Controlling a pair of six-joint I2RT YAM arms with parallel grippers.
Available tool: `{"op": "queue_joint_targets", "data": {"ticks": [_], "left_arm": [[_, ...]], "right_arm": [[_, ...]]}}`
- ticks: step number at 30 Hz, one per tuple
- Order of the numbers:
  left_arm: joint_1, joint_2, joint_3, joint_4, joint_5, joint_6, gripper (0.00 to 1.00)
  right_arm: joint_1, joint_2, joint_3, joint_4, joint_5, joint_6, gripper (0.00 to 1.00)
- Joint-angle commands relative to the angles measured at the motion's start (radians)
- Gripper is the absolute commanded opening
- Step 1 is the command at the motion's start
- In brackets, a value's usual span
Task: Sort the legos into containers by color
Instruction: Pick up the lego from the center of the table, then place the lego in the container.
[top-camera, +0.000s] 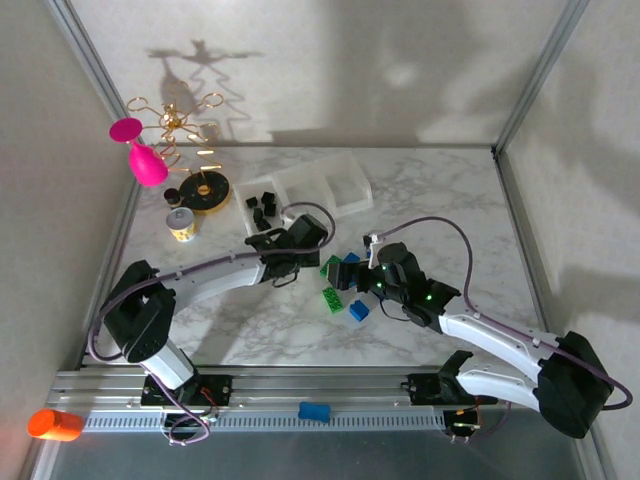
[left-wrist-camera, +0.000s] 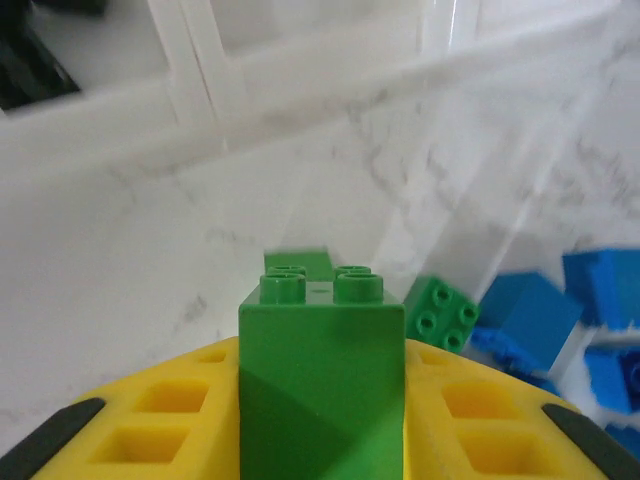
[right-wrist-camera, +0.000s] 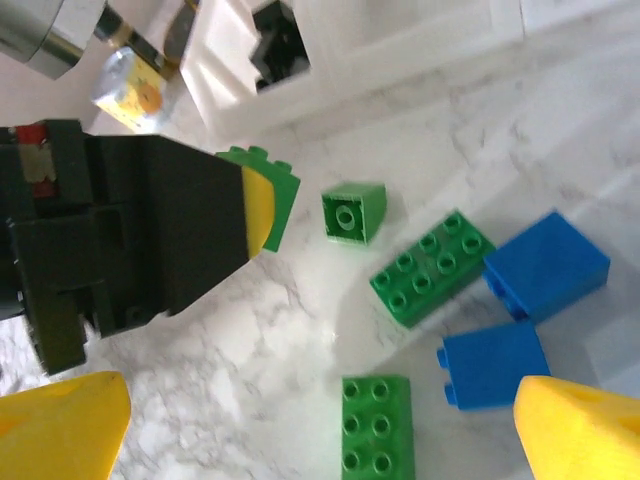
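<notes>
The green brick (left-wrist-camera: 322, 340) is clamped upright, studs up, between the yellow pads (left-wrist-camera: 170, 420) of my left gripper (left-wrist-camera: 322, 430), over the middle of the worktop (top-camera: 440, 200) and just clear of the loose green bricks (right-wrist-camera: 430, 265) and blue bricks (right-wrist-camera: 545, 265) lying there. The tray (top-camera: 340, 185) lies at the far edge, left of centre; its left-hand compartment holds the black bricks (top-camera: 262, 205). To do this step well, I judge that I should hold the clamp firm, raise the brick above the tray wall before travelling, and stop over a compartment that holds no black. I lower it inside the walls and release only when it is low, so that it cannot bounce out. My right gripper (right-wrist-camera: 320, 440) hangs wide apart and empty over the loose bricks; it should wait until my left arm is clear.
</notes>
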Motion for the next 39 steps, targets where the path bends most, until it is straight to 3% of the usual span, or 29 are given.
{"op": "queue_joint_targets", "data": {"ticks": [1, 18, 31, 35, 39], "left_arm": [[0.054, -0.008, 0.079, -0.026, -0.024, 0.058, 0.33], [0.266, 0.382, 0.484, -0.048, -0.023, 0.137, 0.33], [0.295, 0.687, 0.849, -0.126, 0.033, 0.167, 0.34], [0.296, 0.712, 0.876, -0.124, 0.058, 0.178, 0.45], [0.296, 0.708, 0.908, -0.147, 0.064, 0.184, 0.48]], "right_arm": [[-0.004, -0.014, 0.054, -0.022, 0.068, -0.012, 0.99], [-0.098, 0.213, 0.208, 0.066, -0.012, -0.039, 0.99], [-0.133, 0.263, 0.216, 0.073, -0.046, -0.038, 0.99], [-0.139, 0.252, 0.210, 0.072, -0.044, -0.041, 0.99], [-0.145, 0.249, 0.218, 0.063, -0.046, -0.047, 0.99]]}}
